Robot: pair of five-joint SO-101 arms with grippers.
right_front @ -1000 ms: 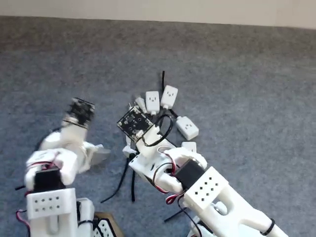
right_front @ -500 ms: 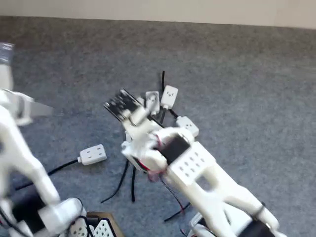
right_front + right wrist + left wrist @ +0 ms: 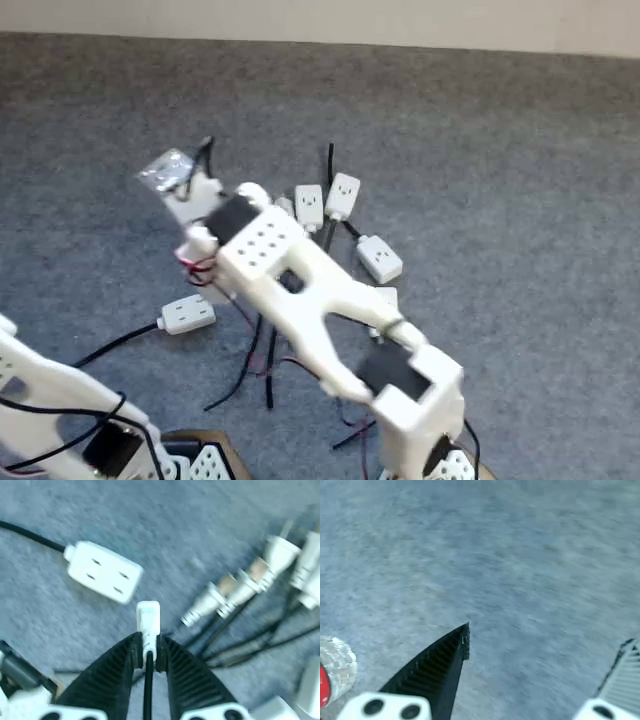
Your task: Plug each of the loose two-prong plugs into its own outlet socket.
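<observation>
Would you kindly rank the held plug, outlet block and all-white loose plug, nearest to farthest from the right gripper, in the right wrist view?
1. held plug, in the right gripper.
2. outlet block, ahead on the carpet.
3. all-white loose plug, farthest, past two beige-collared plugs.

Your desk (image 3: 520,150) wears a rough, matt grey cloth, like carpet. The outlet (image 3: 105,572) is smooth white plastic with a faint sheen; its cord (image 3: 30,536) is matt black. Beside the outlet, the loose plugs (image 3: 240,587) are pale plastic with metal prongs (image 3: 287,528). The right gripper (image 3: 148,642) has matt black, ribbed plastic fingers (image 3: 115,670); its plug (image 3: 148,615) is smooth white plastic.
</observation>
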